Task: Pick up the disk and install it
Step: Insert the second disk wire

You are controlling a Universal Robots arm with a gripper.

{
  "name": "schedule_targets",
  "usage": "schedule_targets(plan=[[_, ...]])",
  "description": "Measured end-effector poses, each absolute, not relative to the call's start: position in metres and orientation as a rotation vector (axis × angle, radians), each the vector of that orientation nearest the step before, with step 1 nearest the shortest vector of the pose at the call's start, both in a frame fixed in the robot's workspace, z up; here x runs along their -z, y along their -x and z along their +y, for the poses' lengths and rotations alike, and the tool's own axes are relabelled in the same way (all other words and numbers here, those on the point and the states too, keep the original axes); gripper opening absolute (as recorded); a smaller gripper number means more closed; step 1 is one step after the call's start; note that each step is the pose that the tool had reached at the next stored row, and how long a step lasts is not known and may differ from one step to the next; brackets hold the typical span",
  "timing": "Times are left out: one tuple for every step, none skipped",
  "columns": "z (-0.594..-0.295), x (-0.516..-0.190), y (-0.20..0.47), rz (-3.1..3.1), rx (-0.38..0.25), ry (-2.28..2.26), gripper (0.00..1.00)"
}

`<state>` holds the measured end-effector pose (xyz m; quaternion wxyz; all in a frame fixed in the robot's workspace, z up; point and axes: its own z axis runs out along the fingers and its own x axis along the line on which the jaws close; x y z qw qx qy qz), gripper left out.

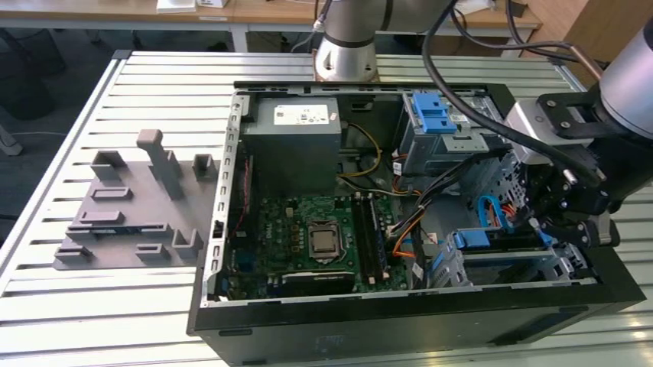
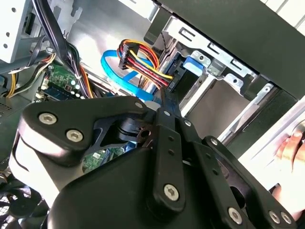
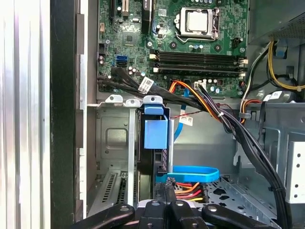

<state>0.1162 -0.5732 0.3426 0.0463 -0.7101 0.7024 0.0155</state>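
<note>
The black linkage gripper (image 3: 164, 191), fingers pressed together and holding nothing, hovers just beside the silver blue-railed disk (image 3: 156, 143) seated in the grey metal drive cage (image 3: 112, 143).

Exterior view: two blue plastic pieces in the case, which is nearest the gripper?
The blue tab on the lower drive bay, beside the gripper; the ribbed blue latch sits farther off, near the arm's base.

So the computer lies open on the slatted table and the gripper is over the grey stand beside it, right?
Not quite. The computer case does lie open on the slatted table, but the gripper is not over the grey stand. The exterior view shows it inside the case, at the drive bay on that view's right.
</note>
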Motion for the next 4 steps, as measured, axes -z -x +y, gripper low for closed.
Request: schedule_targets(plan=[[-0.5732, -0.3425, -0.1160, 2.144, -0.047, 2.167, 0.11], [-0.5732, -0.3426, -0.1158, 2.144, -0.047, 2.167, 0.11], [-0.5732, -0.3426, -0.1156, 2.144, -0.047, 2.167, 0.11], [-0.5732, -0.3425, -0.1154, 2.144, -0.047, 2.167, 0.11]])
